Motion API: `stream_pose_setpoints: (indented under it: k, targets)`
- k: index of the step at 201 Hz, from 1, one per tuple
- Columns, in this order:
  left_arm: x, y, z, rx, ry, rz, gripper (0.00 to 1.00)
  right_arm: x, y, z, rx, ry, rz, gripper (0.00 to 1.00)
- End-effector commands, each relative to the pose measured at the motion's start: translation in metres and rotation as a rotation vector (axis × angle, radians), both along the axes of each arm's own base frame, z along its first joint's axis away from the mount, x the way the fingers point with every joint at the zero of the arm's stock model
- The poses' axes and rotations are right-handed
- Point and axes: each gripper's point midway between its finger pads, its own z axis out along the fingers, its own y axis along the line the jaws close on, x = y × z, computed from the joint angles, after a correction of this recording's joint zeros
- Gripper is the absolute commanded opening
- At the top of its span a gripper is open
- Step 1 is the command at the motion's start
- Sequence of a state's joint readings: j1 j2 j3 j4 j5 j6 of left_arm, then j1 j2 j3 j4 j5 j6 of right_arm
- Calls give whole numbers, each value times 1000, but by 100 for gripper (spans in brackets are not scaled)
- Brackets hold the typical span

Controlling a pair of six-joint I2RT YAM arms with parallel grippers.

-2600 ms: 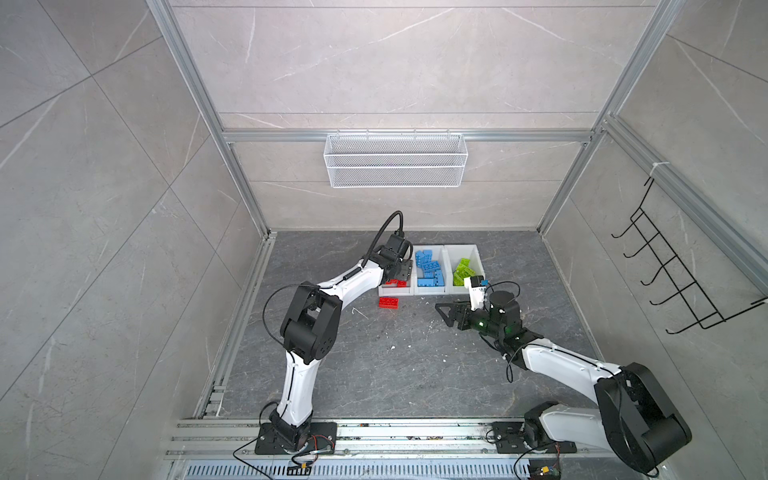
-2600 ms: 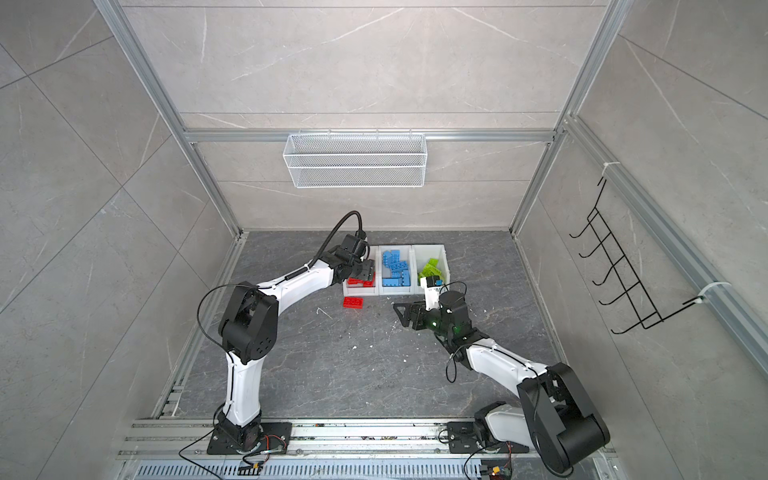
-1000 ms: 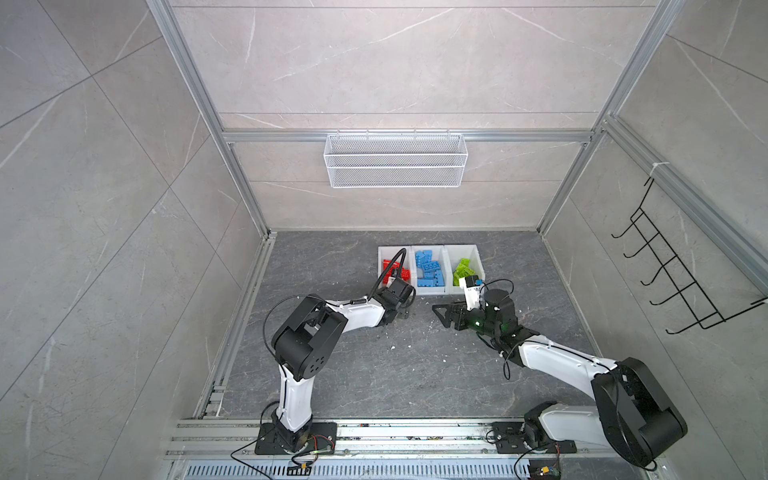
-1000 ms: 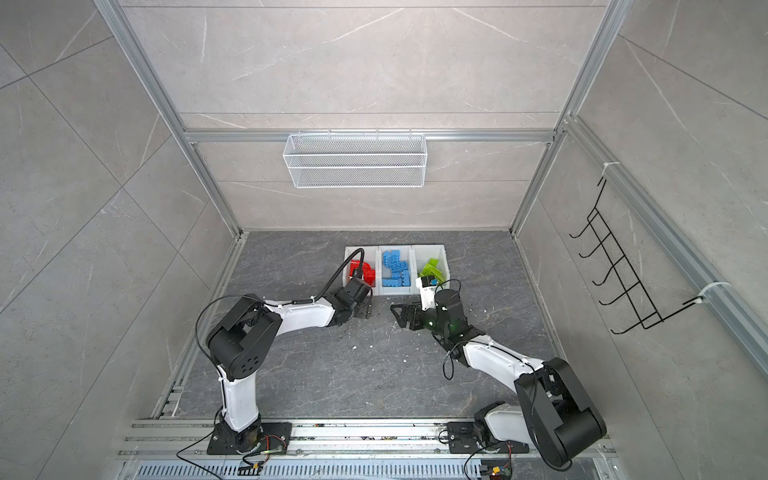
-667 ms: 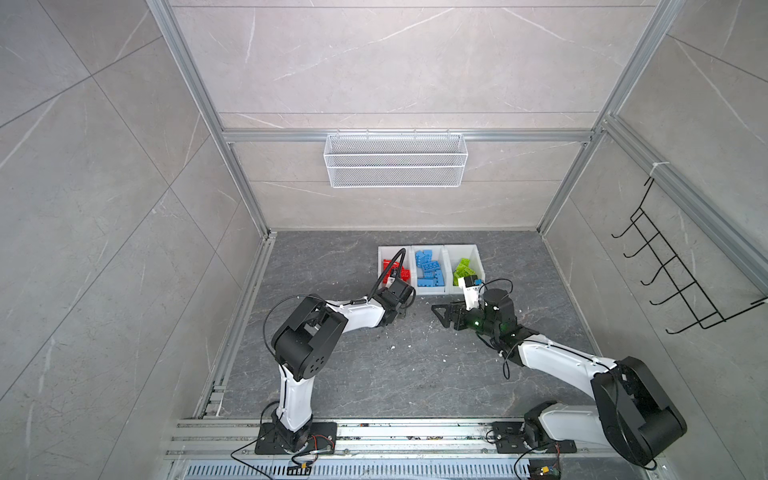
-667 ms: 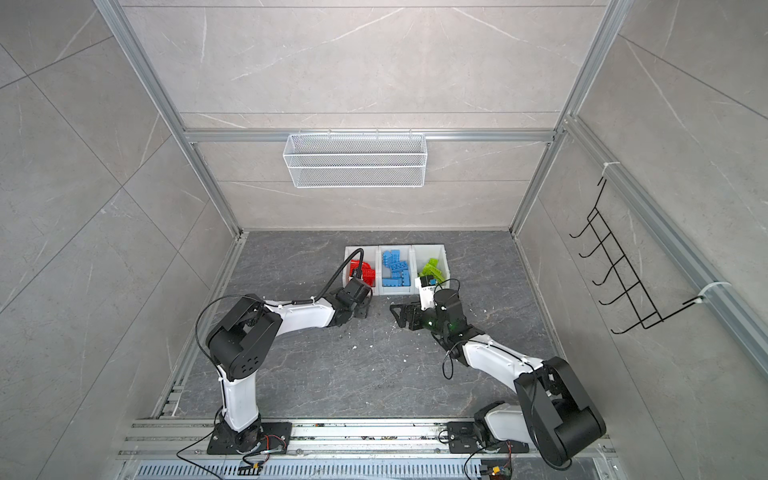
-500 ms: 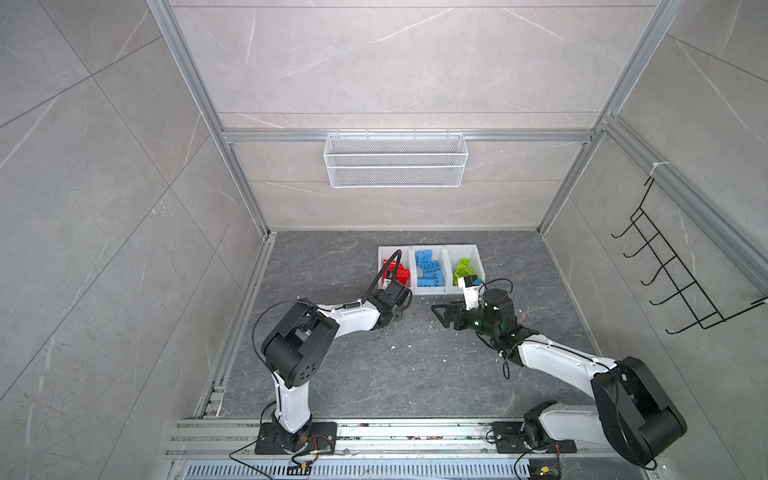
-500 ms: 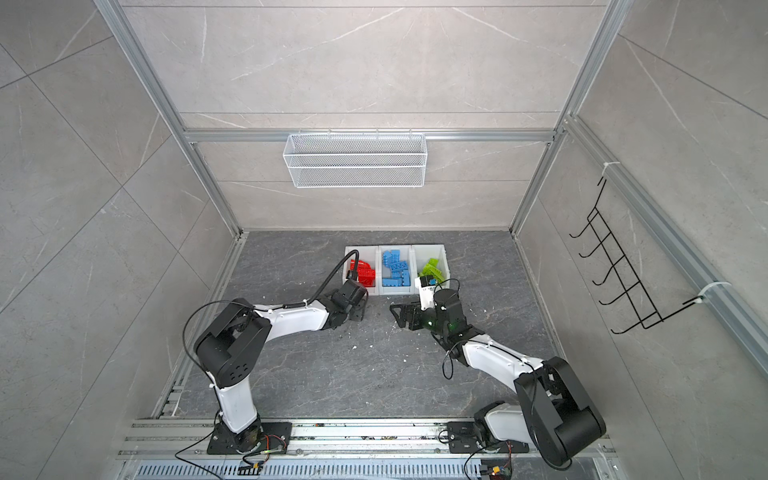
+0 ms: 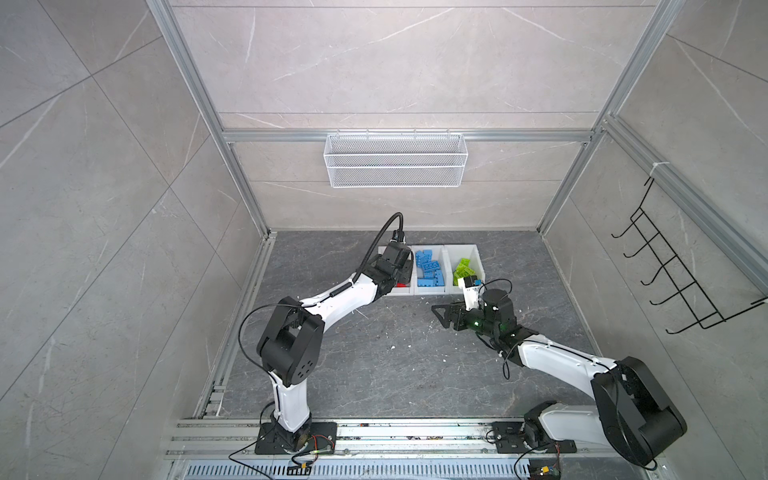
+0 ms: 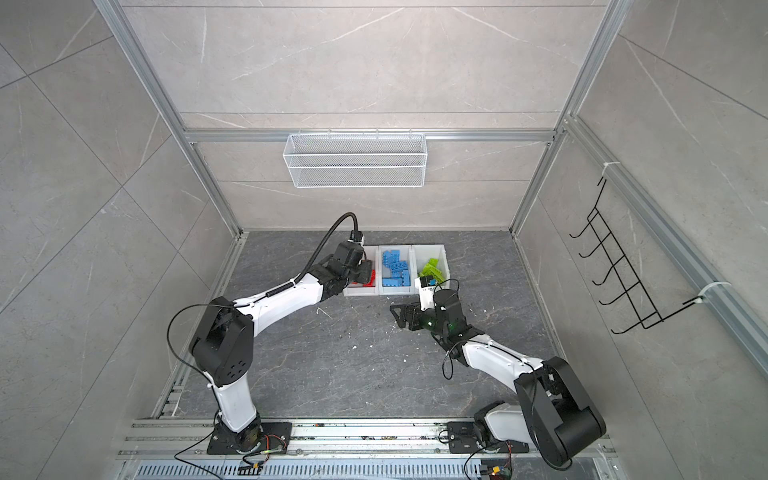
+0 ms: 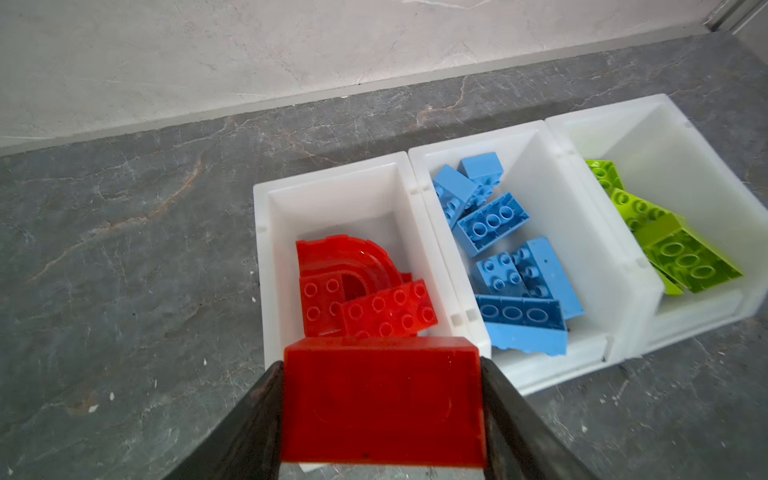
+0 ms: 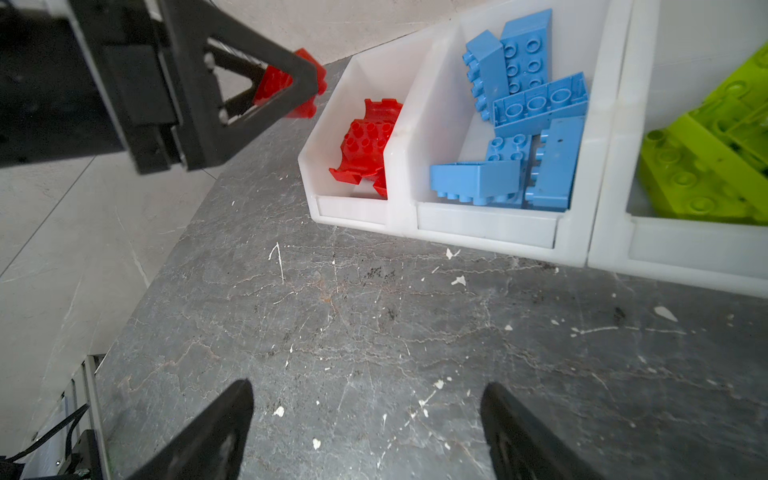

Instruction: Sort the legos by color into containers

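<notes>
Red brick [image 11: 382, 403] sits clamped between the 2 black jaws of the left gripper [image 11: 380, 365], with 1 jaw pressed on each end. It is raised just above the near rim of the containers [image 11: 332, 174], at their red end. These containers are 3 joined white bins in a row. The end bin [image 11: 274, 266] under the brick holds a red arch piece [image 11: 345, 262] and a few red bricks [image 11: 390, 311]. The middle bin [image 11: 419, 183] holds blue bricks [image 11: 492, 222] in a loose heap, and the other end bin [image 11: 623, 120] holds lime green bricks [image 11: 685, 257]. The right gripper [image 12: 368, 388] hangs with its jaws spread wide and nothing between them, over the bare grey floor [image 12: 374, 311] just in front of the containers.
</notes>
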State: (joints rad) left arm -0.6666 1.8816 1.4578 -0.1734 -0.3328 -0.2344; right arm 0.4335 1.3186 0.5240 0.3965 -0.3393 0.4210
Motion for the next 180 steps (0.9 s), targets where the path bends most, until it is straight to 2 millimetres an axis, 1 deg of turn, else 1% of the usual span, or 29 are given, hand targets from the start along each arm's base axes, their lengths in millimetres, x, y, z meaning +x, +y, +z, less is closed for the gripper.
stream_pose_setpoints:
  k: [1,9,16,20,41,62,73,78,91,100,107,109,115,121,127,129,135,137,139,147,153,168,180]
  targets:
    - [12,2,-5,80,7,-23,61,2,1,9,-19,-36,3,88]
    - [18,3,-8,78,12,-16,63,2,1,10,-19,-40,0,88]
    - [23,6,-8,70,13,-7,72,2,0,11,-20,-40,-2,88]
    - [26,6,-8,65,10,-4,75,2,0,11,-19,-39,-2,88]
    - [40,9,-4,60,-16,-3,82,2,-1,12,-22,-42,-4,88]
    - [46,6,6,78,-35,-26,90,3,-3,13,-31,-47,-15,89]
    - [45,8,13,79,-50,-18,92,3,-4,13,-38,-50,-21,89]
    - [44,11,20,73,-63,-11,93,3,-6,13,-44,-50,-28,89]
    - [35,21,35,64,-103,8,94,5,-12,14,-67,-58,-58,89]
    - [26,34,47,55,-145,34,95,6,-17,13,-87,-61,-79,90]
    - [17,47,56,49,-180,65,97,7,-20,14,-103,-68,-96,90]
    - [14,51,55,51,-184,70,97,7,-21,15,-108,-71,-100,90]
    - [5,64,65,46,-222,92,98,8,-26,15,-125,-81,-118,90]
    - [-5,78,68,50,-245,112,99,9,-31,16,-146,-96,-140,90]
    - [-14,96,73,64,-281,156,99,11,-39,17,-171,-110,-178,91]
    - [-18,102,71,72,-285,166,99,12,-42,17,-180,-115,-192,91]
    - [-28,119,76,77,-316,195,99,16,-52,19,-210,-133,-245,93]
    - [-31,125,72,87,-316,205,99,16,-55,19,-222,-139,-258,93]
    - [-34,132,74,87,-327,217,99,18,-61,18,-243,-143,-287,94]
    - [-46,161,72,99,-351,275,99,22,-80,19,-308,-160,-374,97]
    - [-55,184,66,103,-353,326,99,24,-93,21,-354,-171,-430,100]
    - [-78,241,52,104,-344,446,99,25,-121,28,-441,-215,-546,100]
    - [-97,276,47,105,-367,520,99,28,-138,30,-478,-242,-607,100]
